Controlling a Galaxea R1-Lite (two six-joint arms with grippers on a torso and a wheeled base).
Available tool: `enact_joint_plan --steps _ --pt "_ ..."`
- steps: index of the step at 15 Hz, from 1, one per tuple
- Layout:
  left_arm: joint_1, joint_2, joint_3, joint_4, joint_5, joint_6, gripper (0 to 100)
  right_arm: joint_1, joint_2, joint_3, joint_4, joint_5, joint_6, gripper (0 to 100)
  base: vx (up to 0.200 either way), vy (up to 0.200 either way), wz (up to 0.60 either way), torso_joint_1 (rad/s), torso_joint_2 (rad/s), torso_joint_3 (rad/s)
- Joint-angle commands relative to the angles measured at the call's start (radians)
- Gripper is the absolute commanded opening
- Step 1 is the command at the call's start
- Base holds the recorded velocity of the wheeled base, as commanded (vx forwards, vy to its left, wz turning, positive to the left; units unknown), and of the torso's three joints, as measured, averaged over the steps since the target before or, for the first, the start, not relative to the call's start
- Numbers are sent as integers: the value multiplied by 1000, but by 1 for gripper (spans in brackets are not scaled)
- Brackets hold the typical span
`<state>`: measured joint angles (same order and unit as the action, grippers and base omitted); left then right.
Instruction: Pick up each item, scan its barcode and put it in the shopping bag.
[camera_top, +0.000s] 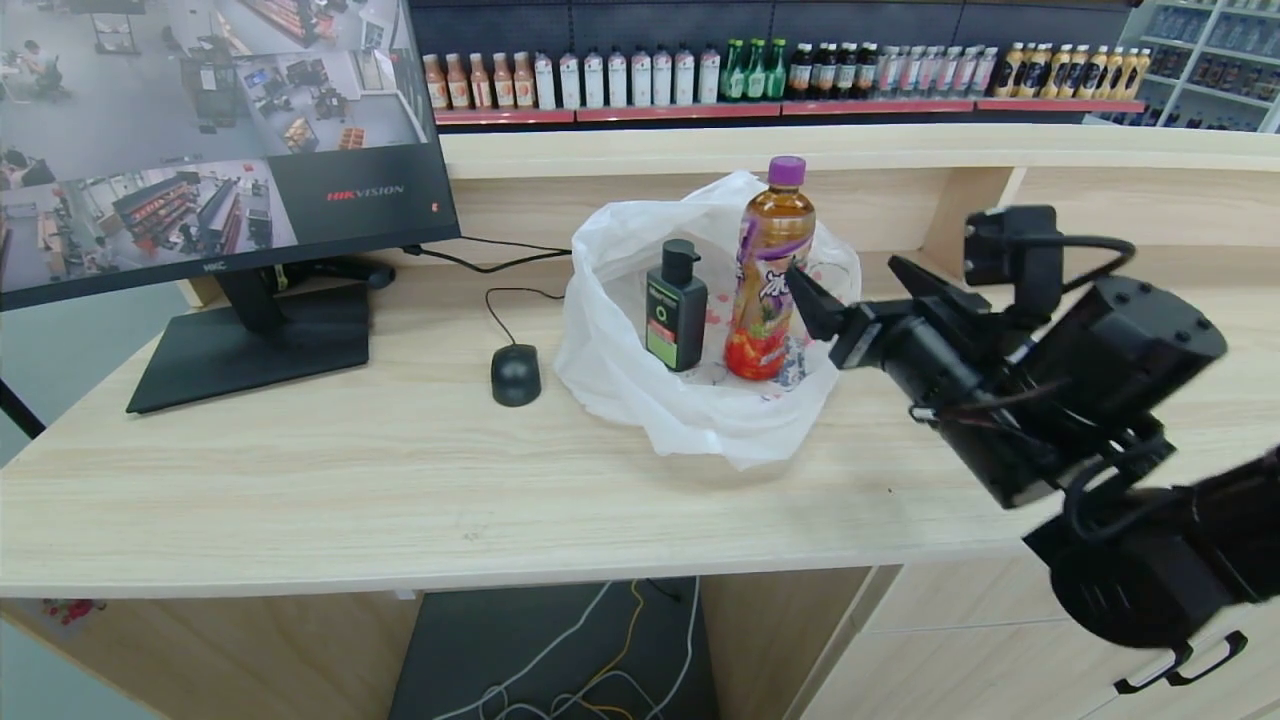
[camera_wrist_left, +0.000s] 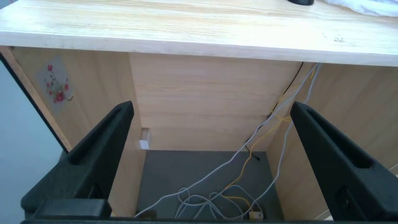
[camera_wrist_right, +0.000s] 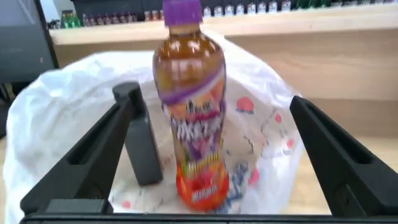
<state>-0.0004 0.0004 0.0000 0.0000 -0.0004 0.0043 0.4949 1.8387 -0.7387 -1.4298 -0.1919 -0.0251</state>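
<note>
Wooden counter (camera_top: 300, 480) sits under the right gripper (camera_top: 842, 265), which is spread wide and holding nothing. White shopping bag (camera_top: 620, 370) is right in front of it. The purple-capped tea bottle (camera_top: 770, 270) stands upright inside, nearest the fingertips, with the black pump bottle (camera_top: 676, 310) just past it. Left gripper (camera_wrist_left: 211, 109) is wide open too, in front of the counter edge.

bright, even shop light from above, soft shadows

the pale counter (camera_top: 400, 480) is evenly lit; the mouse (camera_top: 515, 375) and bag (camera_top: 610, 370) cast only faint shadows. the counter's front edge bows at the head view's sides. the bottle (camera_wrist_right: 193, 124) looks smeared up close; the recess (camera_wrist_left: 205, 124) underneath is dimmer.
</note>
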Motion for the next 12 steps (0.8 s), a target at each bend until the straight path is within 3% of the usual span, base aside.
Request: enact_joint_plan --steps 1,2,4,8,12 --pt "0 0 0 0 0 0 100 -32 -220 426 -141 -1 51 100 0 0 0 0 0 0" --pt "0 0 0 0 0 0 100 -49 -326 573 -141 -1 83 100 0 0 0 0 0 0" --pt "-1 0 0 0 0 0 100 -49 -458 739 -141 -1 106 100 0 0 0 0 0 0" --pt "0 0 0 0 0 0 100 -56 -592 739 -86 -14 151 100 0 0 0 0 0 0" --pt "-1 0 0 0 0 0 100 -65 -874 739 296 -11 166 100 0 0 0 0 0 0"
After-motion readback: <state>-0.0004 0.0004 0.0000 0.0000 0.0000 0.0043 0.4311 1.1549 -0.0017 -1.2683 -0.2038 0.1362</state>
